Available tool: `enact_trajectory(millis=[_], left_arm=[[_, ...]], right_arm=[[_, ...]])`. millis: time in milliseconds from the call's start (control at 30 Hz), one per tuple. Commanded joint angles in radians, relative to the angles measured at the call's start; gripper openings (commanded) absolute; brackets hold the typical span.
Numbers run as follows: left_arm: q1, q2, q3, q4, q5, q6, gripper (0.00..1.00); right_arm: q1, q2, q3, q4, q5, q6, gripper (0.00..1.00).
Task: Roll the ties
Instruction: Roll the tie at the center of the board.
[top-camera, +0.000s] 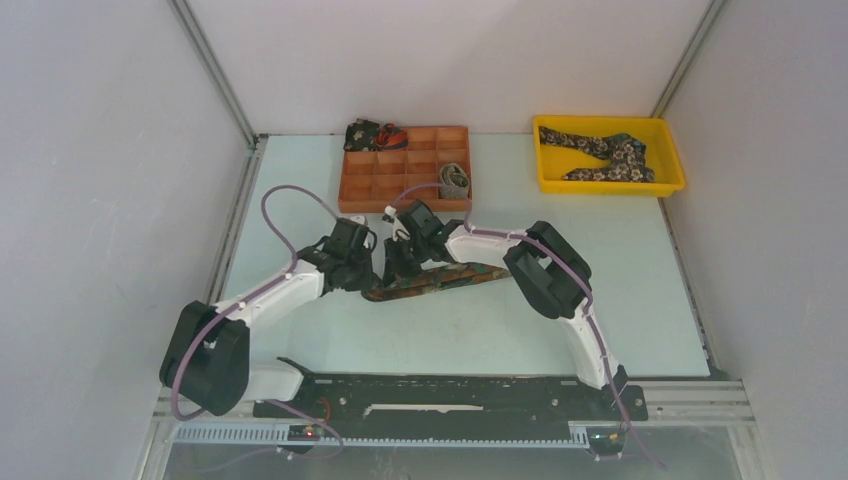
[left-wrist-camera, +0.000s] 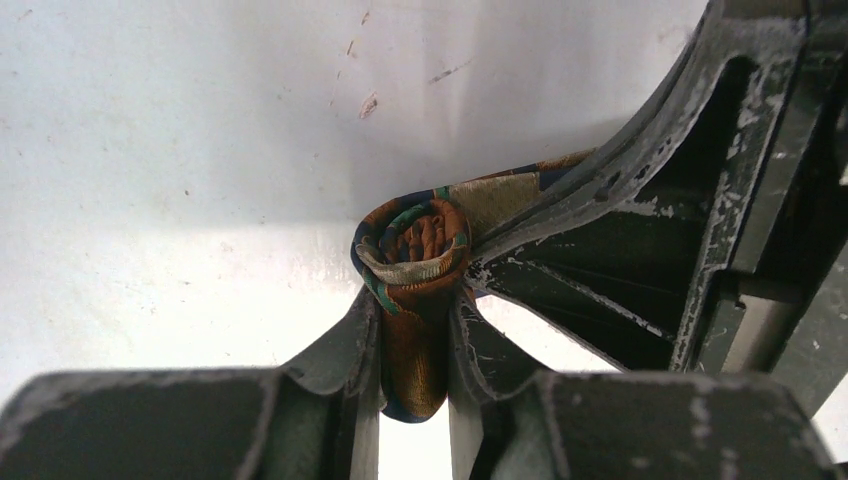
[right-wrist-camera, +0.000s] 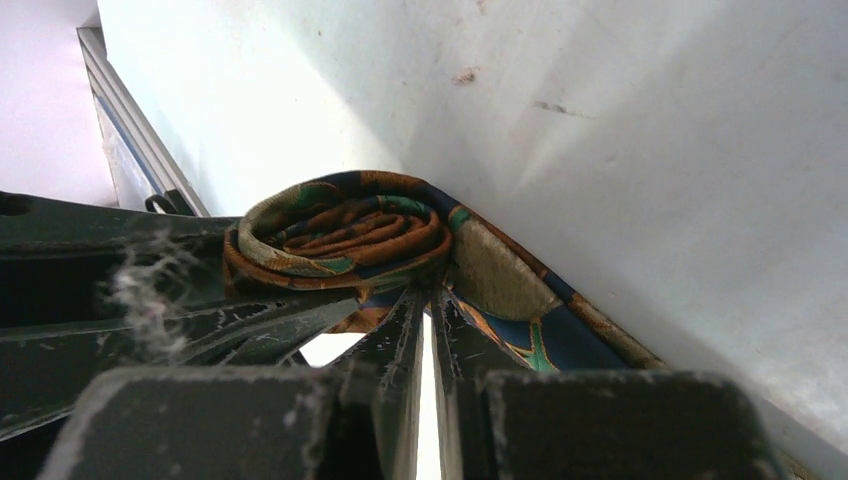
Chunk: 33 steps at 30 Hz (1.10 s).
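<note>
A dark brown-rust patterned tie (top-camera: 445, 277) lies on the table, its left end wound into a small coil. In the left wrist view my left gripper (left-wrist-camera: 415, 305) is shut on the coil (left-wrist-camera: 412, 238), with fabric squeezed between the fingers. In the right wrist view my right gripper (right-wrist-camera: 430, 297) is nearly closed, its tips pinching the tie at the base of the coil (right-wrist-camera: 340, 225); the unrolled length (right-wrist-camera: 545, 320) runs off to the right. In the top view my left gripper (top-camera: 366, 268) and my right gripper (top-camera: 398, 262) meet at the tie's left end.
An orange compartment organizer (top-camera: 392, 187) stands behind the grippers, holding a rolled olive tie (top-camera: 455, 180) and a dark coil (top-camera: 372, 134) at its back left. A yellow bin (top-camera: 672, 170) at the back right holds a dark floral tie (top-camera: 610, 155).
</note>
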<state>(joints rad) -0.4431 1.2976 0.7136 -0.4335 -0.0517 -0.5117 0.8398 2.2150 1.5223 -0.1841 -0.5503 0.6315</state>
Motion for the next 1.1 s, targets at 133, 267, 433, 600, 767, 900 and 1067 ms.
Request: enact_trajectory(millis=[133, 267, 433, 600, 767, 900, 1067], left_arm=[[-0.072, 0.072, 0.127, -0.069, -0.162, 0.031, 0.07], [-0.099, 0.102, 0.155, -0.107, -0.229, 0.034, 0.07], [-0.143, 0.149, 0.201, -0.171, -0.342, 0.043, 0.07], [-0.176, 0.193, 0.231, -0.206, -0.410, 0.039, 0.07], [-0.210, 0.252, 0.271, -0.247, -0.475, 0.040, 0.07], [-0.245, 0.302, 0.304, -0.278, -0.530, 0.031, 0.07], [-0.288, 0.377, 0.356, -0.314, -0.565, 0.016, 0.07]], right_arm=[[-0.042, -0.148, -0.089, 0.015, 0.002, -0.017, 0.10], [-0.068, -0.214, -0.140, 0.001, 0.018, -0.030, 0.10], [-0.104, -0.292, -0.207, -0.009, 0.029, -0.043, 0.11], [-0.139, -0.367, -0.266, -0.021, 0.037, -0.056, 0.11], [-0.178, -0.433, -0.318, -0.046, 0.058, -0.067, 0.12], [-0.212, -0.483, -0.356, -0.057, 0.064, -0.075, 0.12], [-0.246, -0.525, -0.385, -0.078, 0.066, -0.086, 0.12]])
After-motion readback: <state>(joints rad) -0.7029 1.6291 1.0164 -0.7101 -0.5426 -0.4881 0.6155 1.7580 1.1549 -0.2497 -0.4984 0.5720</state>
